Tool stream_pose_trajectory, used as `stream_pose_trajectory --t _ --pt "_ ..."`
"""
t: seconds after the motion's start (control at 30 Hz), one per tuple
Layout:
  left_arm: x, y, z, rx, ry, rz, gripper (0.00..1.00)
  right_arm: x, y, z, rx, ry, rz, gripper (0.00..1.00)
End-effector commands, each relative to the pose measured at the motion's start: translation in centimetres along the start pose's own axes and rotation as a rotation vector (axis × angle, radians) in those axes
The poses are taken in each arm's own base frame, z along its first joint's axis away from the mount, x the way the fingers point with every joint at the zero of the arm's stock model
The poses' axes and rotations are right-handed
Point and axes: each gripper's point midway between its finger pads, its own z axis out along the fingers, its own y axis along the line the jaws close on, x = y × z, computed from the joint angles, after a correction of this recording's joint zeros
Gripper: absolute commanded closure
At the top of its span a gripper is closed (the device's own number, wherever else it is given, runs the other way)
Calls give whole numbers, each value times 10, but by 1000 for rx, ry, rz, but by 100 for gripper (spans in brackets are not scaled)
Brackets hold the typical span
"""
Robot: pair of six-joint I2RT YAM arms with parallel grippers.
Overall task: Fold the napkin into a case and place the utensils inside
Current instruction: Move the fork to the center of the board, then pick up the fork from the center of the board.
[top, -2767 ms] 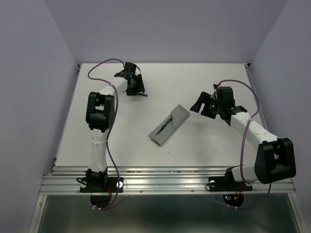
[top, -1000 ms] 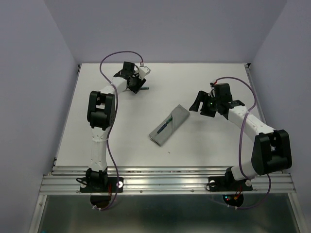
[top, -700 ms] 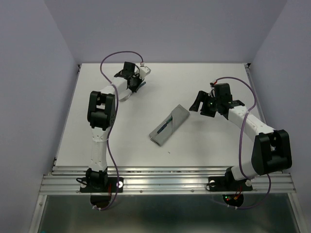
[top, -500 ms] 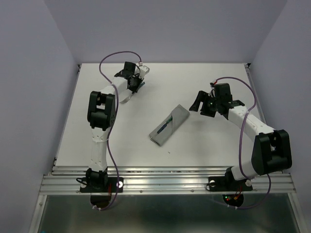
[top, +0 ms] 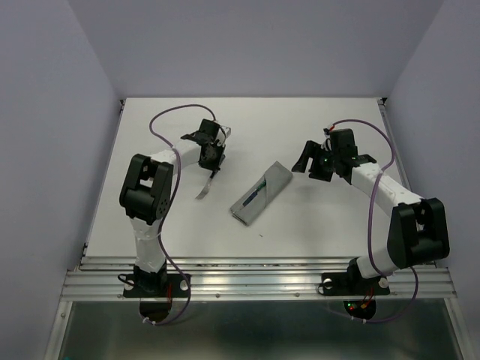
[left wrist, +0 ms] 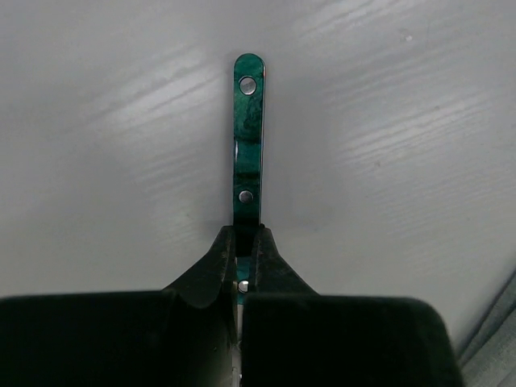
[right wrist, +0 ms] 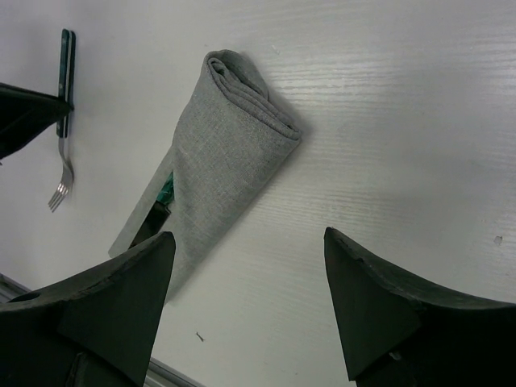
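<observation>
The napkin, folded into a narrow grey case (top: 261, 193), lies slantwise mid-table, and its rolled end shows in the right wrist view (right wrist: 230, 153). One utensil's teal handle (right wrist: 166, 190) peeks from the case's open side. My left gripper (top: 212, 163) is shut on a fork, gripping the teal handle (left wrist: 248, 137) near its metal neck. The fork's silver tines (top: 202, 190) point toward the near edge, just left of the case. My right gripper (right wrist: 246, 234) hangs open over the table right of the case, with nothing between its fingers.
White walls close in the table at the back and on both sides. A metal rail (top: 255, 274) runs along the near edge by the arm bases. A small dark speck (right wrist: 198, 336) lies near the case's near end.
My left gripper closed on the fork at the far left of the table and carried it toward the near edge. The right arm and the case stayed put.
</observation>
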Motion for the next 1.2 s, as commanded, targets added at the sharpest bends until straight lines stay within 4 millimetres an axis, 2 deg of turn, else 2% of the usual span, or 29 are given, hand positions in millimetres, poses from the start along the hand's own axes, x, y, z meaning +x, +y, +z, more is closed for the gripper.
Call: stream_pose_trajectory --t 0.0,0.03,0.17,0.27,0.4,0.6,0.7,0.77,0.8,0.83,0.9,0.97,1.1,1.17 --pt "78 -8 1 -33 223 -121 98 -22 20 -3 -57 -71 -29 21" --pt "87 -9 0 -45 250 -130 92 -22 20 -3 -60 -73 -26 20" --pt "97 -8 -3 -63 284 -152 75 -19 19 -3 -61 -72 -18 20" --pt "98 -9 -5 -65 286 -168 68 -19 20 -4 -62 -77 -19 20" --pt "106 -5 -4 -89 305 -177 62 -19 20 -5 -64 -79 -22 20" --pt "105 -6 -1 -107 313 -163 61 -19 21 -6 -69 -83 -24 20" --pt "107 -2 1 -150 332 -134 63 -19 21 -6 -71 -83 -23 20" --pt "105 -4 4 -145 329 -120 88 -19 20 -5 -71 -85 -22 20" --pt "103 -4 4 -142 326 -117 97 -19 20 -4 -71 -85 -22 20" --pt "102 -4 5 -142 326 -114 100 -18 19 -2 -68 -80 -18 20" --pt "93 -5 0 -139 313 -94 100 -18 18 1 -64 -76 -18 20" --pt "76 -8 -11 -125 263 -73 100 -17 15 6 -56 -63 -12 19" --pt "40 -24 -45 -73 147 -16 100 -18 13 13 -48 -55 -6 19" --pt "33 -31 -58 -63 121 11 100 -22 11 17 -36 -56 -6 19"
